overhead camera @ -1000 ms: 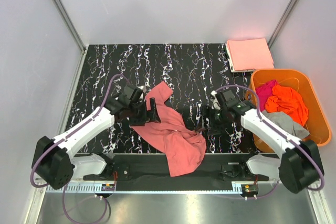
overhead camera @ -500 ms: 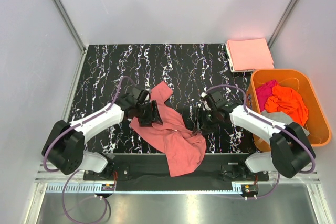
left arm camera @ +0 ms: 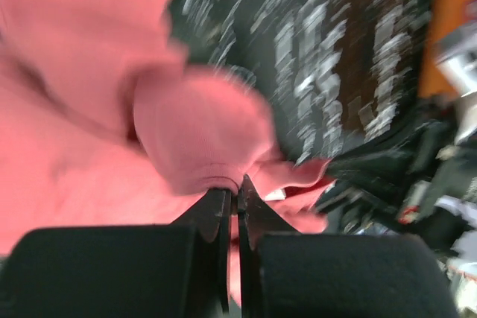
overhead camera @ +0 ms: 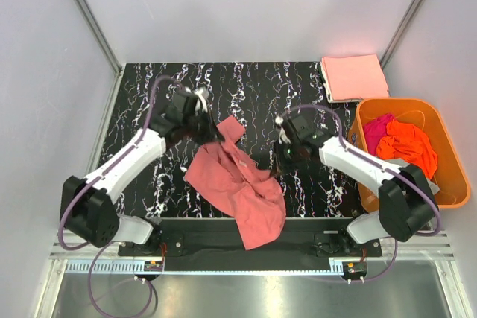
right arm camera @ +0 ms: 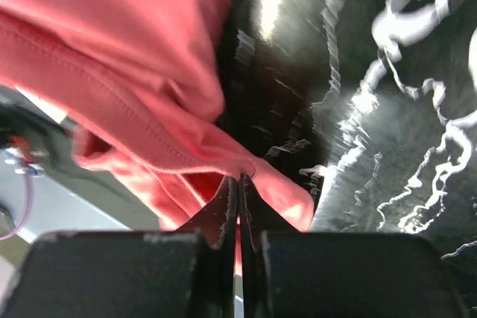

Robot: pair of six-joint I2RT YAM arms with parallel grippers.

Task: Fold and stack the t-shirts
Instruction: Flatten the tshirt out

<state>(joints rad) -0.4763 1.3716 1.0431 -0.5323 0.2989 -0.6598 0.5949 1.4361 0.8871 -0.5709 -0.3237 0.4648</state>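
Lower middle of the top view: a salmon-pink shirt (overhead camera: 238, 188) lies crumpled on the black, white-veined bench (overhead camera: 253, 87). Its lower end reaches over the near edge between the two arm bases.
Left pincer (left arm camera: 237, 191): the fingers are pressed together on a rounded fold of the salmon-pink shirt. In the top view it sits at the shirt's upper-left edge, left of centre.
Right pincer (right arm camera: 240, 188): the fingers are closed to a sliver, nipping a stitched hem of the same shirt. In the top view it meets the shirt's right edge, right of centre.
Cloth between the pincers: bunched and wrinkled, not spread flat.
Upper right of the top view: a folded peach-pink shirt (overhead camera: 354, 77) lies flat at the far right corner of the bench, well apart from the salmon-pink shirt.
Right edge of the top view: an orange basket (overhead camera: 447, 147) stands just below the folded shirt. It holds an orange shirt (overhead camera: 406, 143), a magenta shirt (overhead camera: 376, 128) at its upper left, and a grey shirt (overhead camera: 399, 169) lower down.
Wrist views: both are blurred, and the cloth fills much of the left side of each.
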